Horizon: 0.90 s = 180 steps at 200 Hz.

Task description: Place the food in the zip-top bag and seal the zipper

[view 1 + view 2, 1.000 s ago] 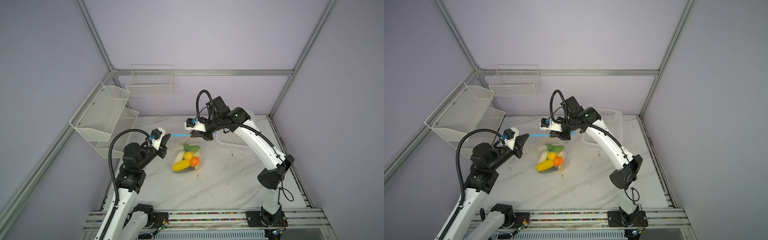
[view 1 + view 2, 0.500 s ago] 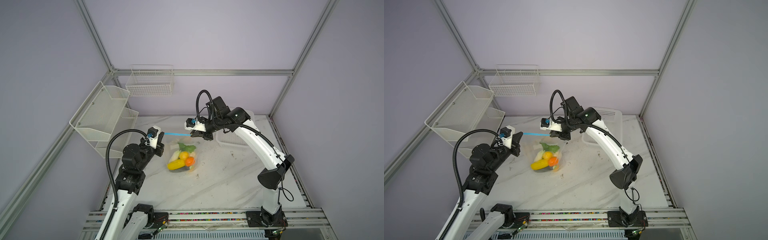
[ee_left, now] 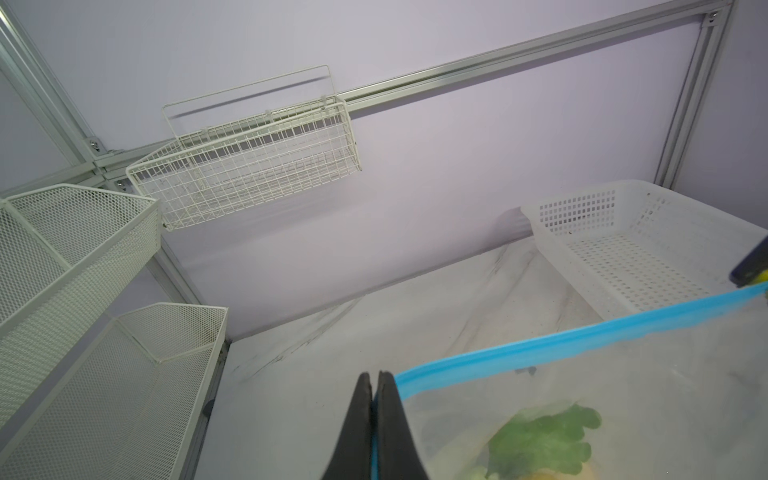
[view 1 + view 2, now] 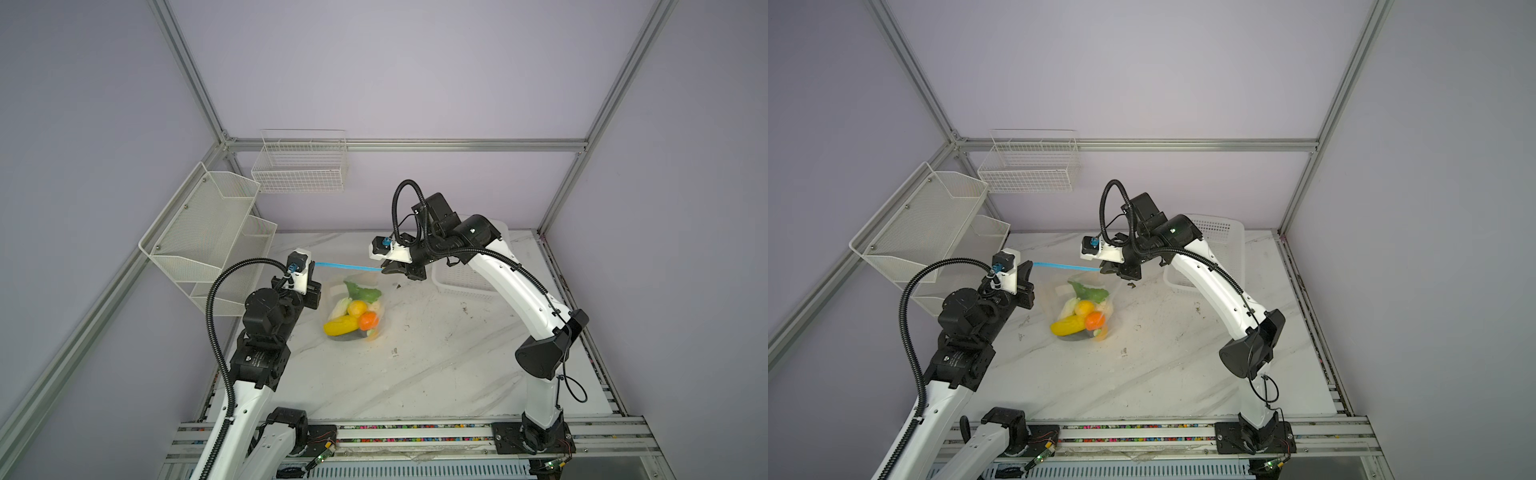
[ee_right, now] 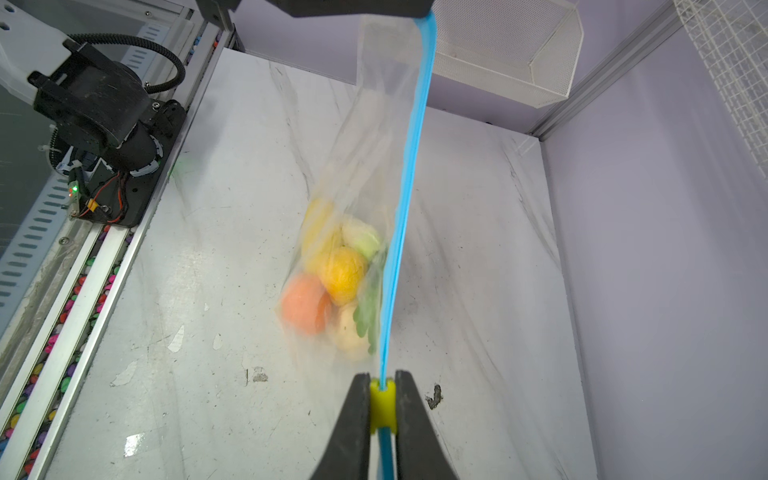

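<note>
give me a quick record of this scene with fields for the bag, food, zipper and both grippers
bag: zip-top bag hanging by its mouth, stretched between the two grippers
food: toy pieces inside the bag, at its bottom
zipper: blue strip pulled taut, looks closed between the grippers
slider: yellow, at the right gripper's end
left gripper: shut on the strip's other end
right gripper: shut on the slider
basket: white, perforated, on the table near the right arm
</note>
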### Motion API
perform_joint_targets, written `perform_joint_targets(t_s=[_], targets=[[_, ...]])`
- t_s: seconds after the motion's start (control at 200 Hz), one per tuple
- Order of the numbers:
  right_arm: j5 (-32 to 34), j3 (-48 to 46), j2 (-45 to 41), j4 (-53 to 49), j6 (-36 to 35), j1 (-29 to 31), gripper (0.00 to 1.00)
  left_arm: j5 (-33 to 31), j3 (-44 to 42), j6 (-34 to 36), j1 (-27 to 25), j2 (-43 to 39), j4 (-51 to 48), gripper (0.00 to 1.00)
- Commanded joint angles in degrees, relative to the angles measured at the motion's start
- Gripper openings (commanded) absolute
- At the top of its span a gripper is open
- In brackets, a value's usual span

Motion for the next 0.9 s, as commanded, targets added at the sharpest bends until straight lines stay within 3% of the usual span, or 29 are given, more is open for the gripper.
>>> perform_joint_targets(t_s=[0.0,0.57,0.895], targets=[[-0.21,0.36,-0.94,-1.02,-0.64,-0.69,0.14,-5.86,0.8,1.1,0.37,-0.81,1.61,0.0],[-0.35,-0.39,-1.52,-0.85,-0.64,-1.93,0.13,-8.57,0.72,0.58,1.03,-0.9,1.31,0.0],[-0.88,-0.63,-1.29,-0.23,-0.26,-2.03,0.14,-6.11,0.8,0.14,1.29,-0.88,1.27,0.0]])
